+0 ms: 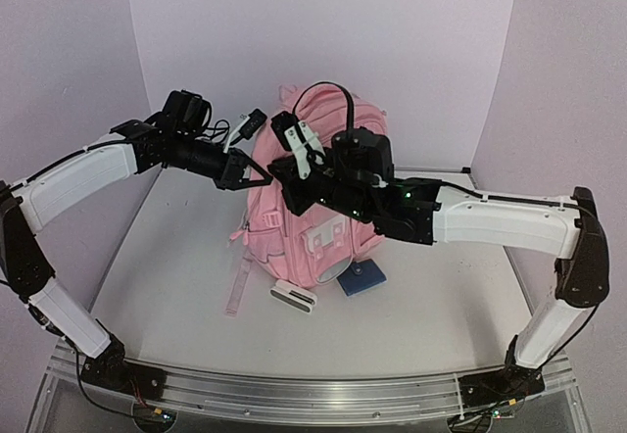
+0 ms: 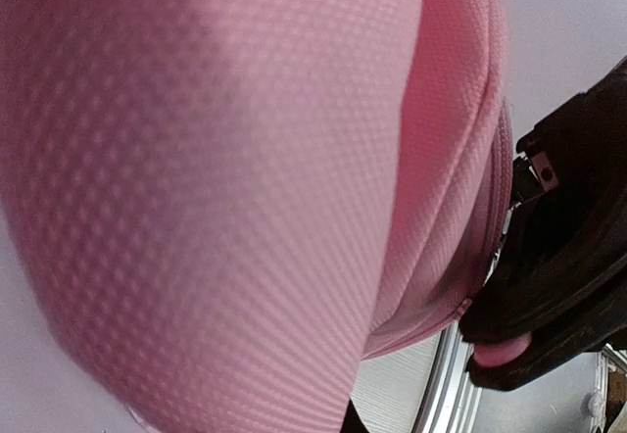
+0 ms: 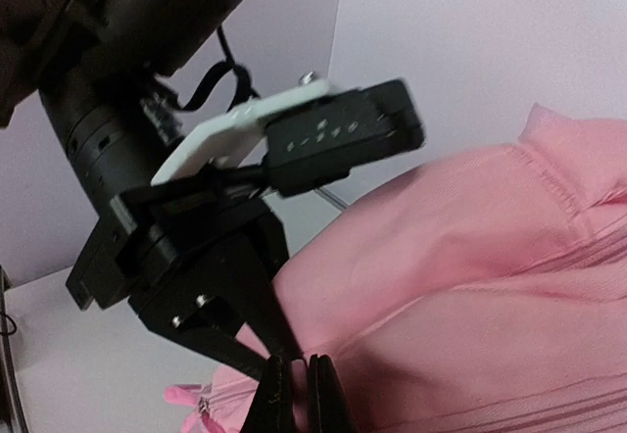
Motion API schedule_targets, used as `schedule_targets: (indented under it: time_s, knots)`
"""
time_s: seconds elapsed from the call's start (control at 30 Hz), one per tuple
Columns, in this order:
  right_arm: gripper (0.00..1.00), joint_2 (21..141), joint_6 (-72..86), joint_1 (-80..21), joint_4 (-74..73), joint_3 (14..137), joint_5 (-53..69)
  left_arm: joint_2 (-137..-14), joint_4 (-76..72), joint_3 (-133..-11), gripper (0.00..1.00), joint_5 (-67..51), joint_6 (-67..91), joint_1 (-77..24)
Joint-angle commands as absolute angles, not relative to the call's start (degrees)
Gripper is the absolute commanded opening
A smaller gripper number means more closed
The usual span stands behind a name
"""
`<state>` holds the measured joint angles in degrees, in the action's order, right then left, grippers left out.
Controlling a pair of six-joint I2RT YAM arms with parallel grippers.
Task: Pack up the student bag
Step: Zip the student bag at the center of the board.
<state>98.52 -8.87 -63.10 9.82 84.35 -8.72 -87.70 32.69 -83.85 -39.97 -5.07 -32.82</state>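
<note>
- Pink woven cloth of the student bag (image 2: 245,159) fills my left wrist view, so close that the weave shows as fine dimples.
- From above, I see it standing upright mid-table (image 1: 176,276), towards the back wall, with its front pockets facing me. Both arms meet at its upper left shoulder.
- On my left gripper (image 3: 299,394) the tips are closed on the bag's seam, held slightly apart. I cannot tell whether any cloth is caught between them.
- On my right gripper (image 2: 502,353) the claw is closed with a sliver of pink in its mouth, so I judge it pinches a tab or edge of the bag.
- I expect it to be soft, floppy and fairly light, sagging wherever I let go. The weave looks grippy, not slick.
- Best holds, I judge, are a zip pull or a fold beside the zip.
- It is pink all over, with pale zip trim, a white front buckle and one strap trailing left.
</note>
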Motion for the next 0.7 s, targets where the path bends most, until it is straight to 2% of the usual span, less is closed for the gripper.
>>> schedule_targets:
  time_s: [0.0, 0.37, 0.67]
  knots:
    - [0.00, 99.2, -11.4, -66.4, 11.5, 81.4, -8.6, -83.4, 25.5, -85.1, 0.00, -42.6, -6.4, -32.8]
    - [0.00, 101.5, -12.0, -68.5, 11.9, 73.4, -10.0, -83.1, 25.5, -84.2, 0.00, -43.0, -6.7, -32.6]
    - [0.00, 104.5, -9.9, -69.9, 18.4, 66.2, -10.1, -82.5, 25.3, -83.2, 0.00, -42.9, -7.1, -32.6]
